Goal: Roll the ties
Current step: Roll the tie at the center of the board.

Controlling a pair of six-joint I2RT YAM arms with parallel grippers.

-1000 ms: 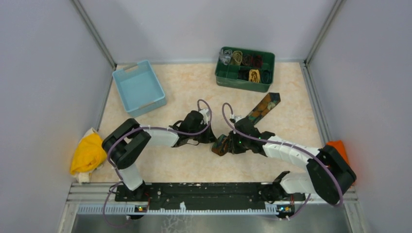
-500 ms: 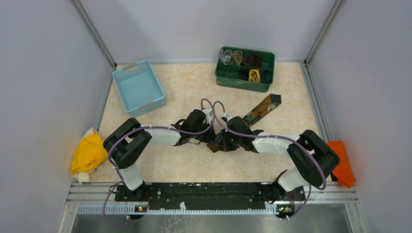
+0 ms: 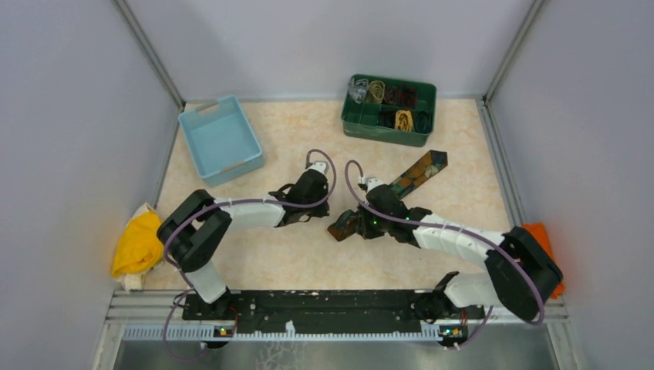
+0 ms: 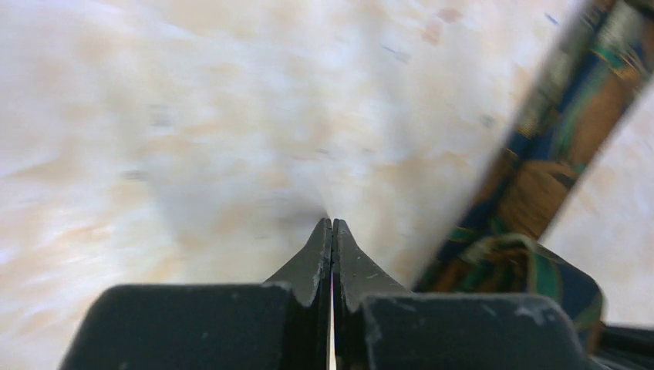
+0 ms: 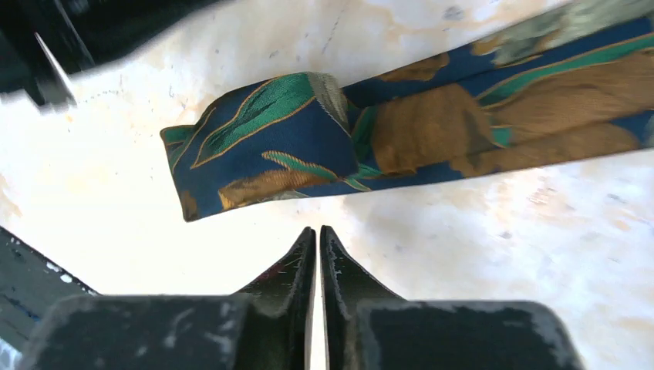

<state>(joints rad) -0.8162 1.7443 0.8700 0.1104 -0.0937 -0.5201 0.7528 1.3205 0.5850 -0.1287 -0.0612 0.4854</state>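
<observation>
Tie (image 3: 409, 175) with the dark blue, brown and green pattern lies slantwise across the middle of the table (image 3: 293, 258). Its far tip points toward the green tray (image 3: 385, 132), where coiled cords sit in compartments. Its near end (image 5: 262, 146) is folded over on itself into a short flat loop. My right pincer (image 5: 315, 240) hangs just beside that folded end without touching it, its two fingers pressed almost together on nothing. My left pincer (image 4: 332, 231) is fully closed and empty too, over bare table, with the tie running past on its right side. A blue bin (image 3: 220, 139) stands at the far left.
</observation>
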